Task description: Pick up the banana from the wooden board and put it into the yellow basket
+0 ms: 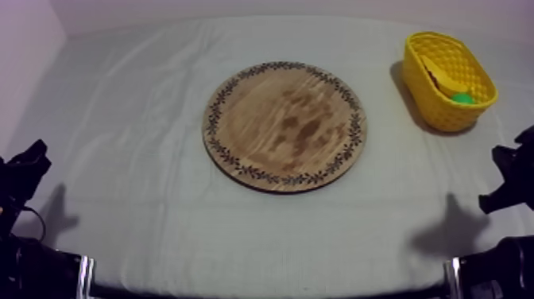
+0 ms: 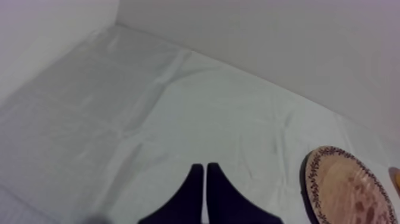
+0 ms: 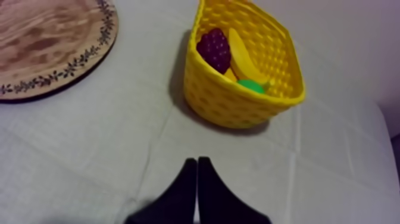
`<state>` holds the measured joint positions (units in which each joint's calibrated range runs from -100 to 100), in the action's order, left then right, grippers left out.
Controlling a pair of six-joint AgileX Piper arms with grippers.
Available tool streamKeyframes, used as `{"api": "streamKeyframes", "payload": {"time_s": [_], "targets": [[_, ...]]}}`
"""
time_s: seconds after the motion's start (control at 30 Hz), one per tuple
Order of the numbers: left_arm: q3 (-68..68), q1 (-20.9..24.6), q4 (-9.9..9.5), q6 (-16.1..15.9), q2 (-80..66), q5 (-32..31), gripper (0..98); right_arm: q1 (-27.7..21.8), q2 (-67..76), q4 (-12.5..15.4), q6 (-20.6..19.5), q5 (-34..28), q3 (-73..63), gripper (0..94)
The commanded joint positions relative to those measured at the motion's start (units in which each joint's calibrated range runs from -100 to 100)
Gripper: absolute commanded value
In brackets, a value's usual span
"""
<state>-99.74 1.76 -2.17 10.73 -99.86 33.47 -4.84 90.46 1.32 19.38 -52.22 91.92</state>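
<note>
The banana (image 3: 244, 59) is located inside the yellow basket (image 3: 238, 104), lying slanted against its inner wall. A bunch of grapes (image 3: 214, 49) sits in the same basket, just beside the banana on the side toward the board. A green rounded item (image 3: 251, 86), kind not identifiable, lies at the banana's lower end. The basket stands on the cloth (image 1: 143, 119) at the robot's right side of the table, near but apart from the round wooden board (image 1: 284, 126), which lies flat at mid-table. The right gripper (image 3: 197, 161) has its fingers pressed together as a narrow wedge, gripping nothing, over cloth short of the basket. The left gripper (image 2: 205, 167) has its fingers likewise together, gripping nothing, over cloth well to the left of the board
</note>
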Motion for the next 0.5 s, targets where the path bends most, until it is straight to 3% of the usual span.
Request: {"api": "streamKeyframes", "payload": {"time_s": [0.0, 0.17, 0.33, 0.47], "targets": [[0.0, 0.0, 0.00, 0.0, 0.0, 0.0, 0.1, 1.0, 3.3, -0.4, -1.4, 0.8, 1.3, 0.7], [0.0, 0.0, 0.00, 0.0, 0.0, 0.0, 0.1, 2.2, 4.9, -0.8, -5.3, 2.7, 3.6, 0.7], [0.0, 0.0, 0.00, 0.0, 0.0, 0.0, 0.1, 0.3, 5.2, -0.5, -14.3, 9.0, 6.3, 0.6], [0.0, 0.0, 0.00, 0.0, 0.0, 0.0, 0.1, -0.7, 5.3, -0.2, -13.1, 14.5, 7.5, 0.6]]}}
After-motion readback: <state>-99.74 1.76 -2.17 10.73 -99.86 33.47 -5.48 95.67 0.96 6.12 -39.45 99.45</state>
